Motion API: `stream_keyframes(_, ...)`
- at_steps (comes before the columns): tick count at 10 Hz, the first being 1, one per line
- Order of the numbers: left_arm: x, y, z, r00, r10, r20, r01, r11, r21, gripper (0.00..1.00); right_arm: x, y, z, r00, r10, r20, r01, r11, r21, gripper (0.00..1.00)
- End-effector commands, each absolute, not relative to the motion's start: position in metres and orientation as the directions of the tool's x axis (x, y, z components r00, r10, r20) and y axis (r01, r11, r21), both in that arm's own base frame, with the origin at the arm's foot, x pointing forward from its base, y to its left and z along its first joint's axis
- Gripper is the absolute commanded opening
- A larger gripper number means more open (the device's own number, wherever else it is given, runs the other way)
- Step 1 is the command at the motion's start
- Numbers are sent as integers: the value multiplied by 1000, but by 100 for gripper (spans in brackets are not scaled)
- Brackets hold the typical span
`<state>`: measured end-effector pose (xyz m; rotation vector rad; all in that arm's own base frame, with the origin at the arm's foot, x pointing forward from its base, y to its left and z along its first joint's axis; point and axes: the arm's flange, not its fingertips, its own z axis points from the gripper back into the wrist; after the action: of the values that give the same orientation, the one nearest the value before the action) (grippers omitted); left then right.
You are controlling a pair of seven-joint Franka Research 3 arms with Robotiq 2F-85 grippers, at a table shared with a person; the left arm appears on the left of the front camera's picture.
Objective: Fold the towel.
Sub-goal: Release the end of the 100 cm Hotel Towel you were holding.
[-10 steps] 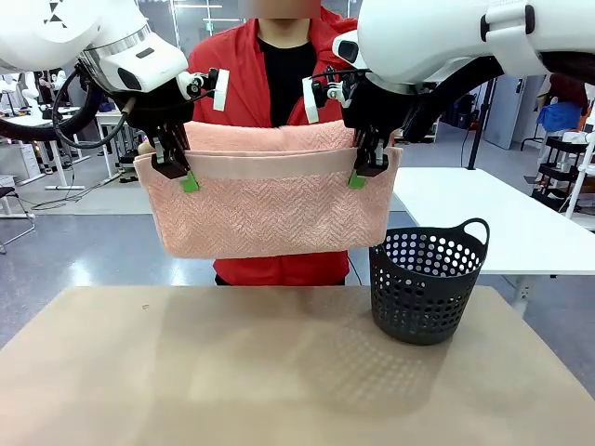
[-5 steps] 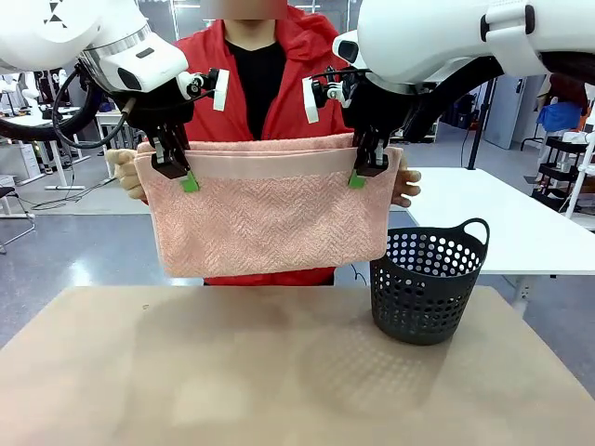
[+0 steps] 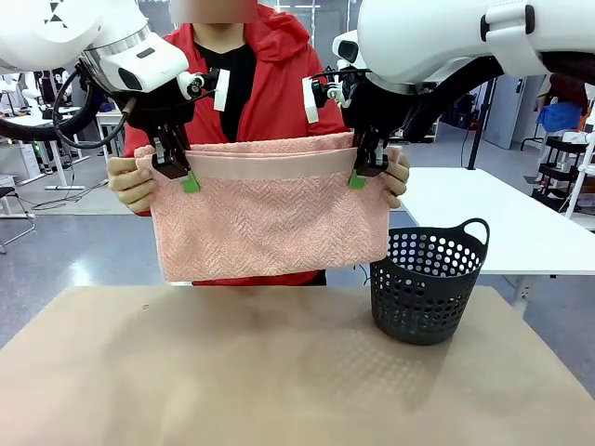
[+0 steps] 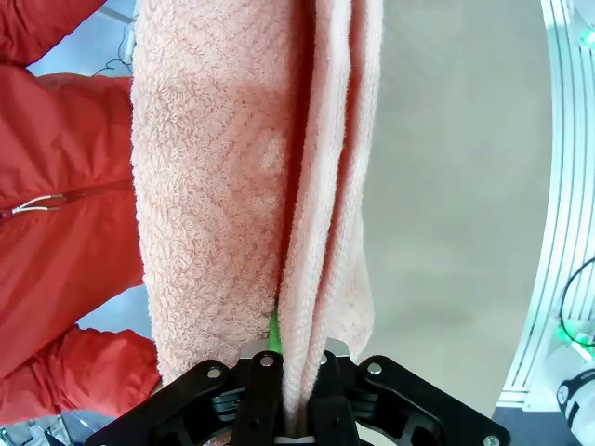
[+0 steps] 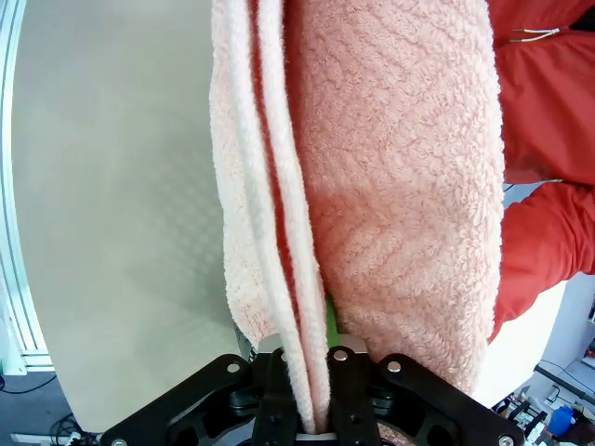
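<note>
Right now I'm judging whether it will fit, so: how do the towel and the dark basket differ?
The towel is salmon-pink cloth; the basket is dark and perforated. The towel hangs in the air, pinched along its top by the left gripper and right gripper; the basket stands on the table. As held, the towel spans wider than the basket.

Tan table [image 3: 232, 372] — a dark perforated basket [image 3: 426, 286] stands on its right side
</note>
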<state>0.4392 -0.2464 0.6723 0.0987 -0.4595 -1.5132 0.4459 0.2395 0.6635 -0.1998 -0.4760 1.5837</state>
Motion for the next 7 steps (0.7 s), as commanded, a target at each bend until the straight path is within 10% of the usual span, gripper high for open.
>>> stream_keyframes(1, 441, -244, 674, -9, -974, 226, 934, 72, 349, 0, 446, 238, 664, -78, 985, 156, -908, -6, -419, 0)
stream_keyframes(6, 441, -244, 674, -9, -974, 226, 934, 72, 349, 0, 446, 240, 663, -79, 984, 160, -909, -5, -417, 4)
stream_keyframes(7, 439, -247, 672, -10, -973, 230, 937, 71, 343, 20, 446, 237, 665, -67, 982, 174, -911, 11, -413, 11)
